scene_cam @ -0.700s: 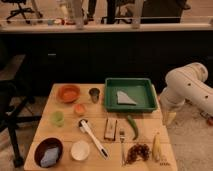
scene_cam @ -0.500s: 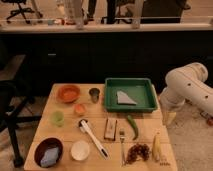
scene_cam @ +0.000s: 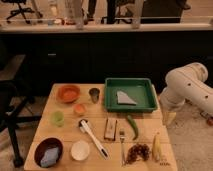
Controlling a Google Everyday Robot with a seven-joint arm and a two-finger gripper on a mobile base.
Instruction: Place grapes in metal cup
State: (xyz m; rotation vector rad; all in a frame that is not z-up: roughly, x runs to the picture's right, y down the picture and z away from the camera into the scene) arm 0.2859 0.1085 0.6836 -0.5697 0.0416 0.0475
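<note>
The grapes [scene_cam: 138, 151], a small dark reddish-brown bunch, lie near the front right edge of the wooden table [scene_cam: 65, 131]. The metal cup [scene_cam: 94, 94], small and dull grey, stands upright at the back of the table, between an orange bowl and a green tray. My white arm [scene_cam: 189, 86] hangs off the table's right side. The gripper [scene_cam: 169, 118] points down beside the right table edge, level with the tray's front, well away from both the grapes and the cup. It holds nothing that I can see.
A green tray [scene_cam: 150, 93] holds a grey object. Also on the table are an orange bowl [scene_cam: 68, 93], a small orange cup [scene_cam: 79, 109], a light green cup [scene_cam: 58, 117], a green chili [scene_cam: 132, 126], corn [scene_cam: 157, 146], a fork [scene_cam: 122, 145], a white utensil [scene_cam: 92, 137], a dark bowl [scene_cam: 48, 151] and a white bowl [scene_cam: 80, 150].
</note>
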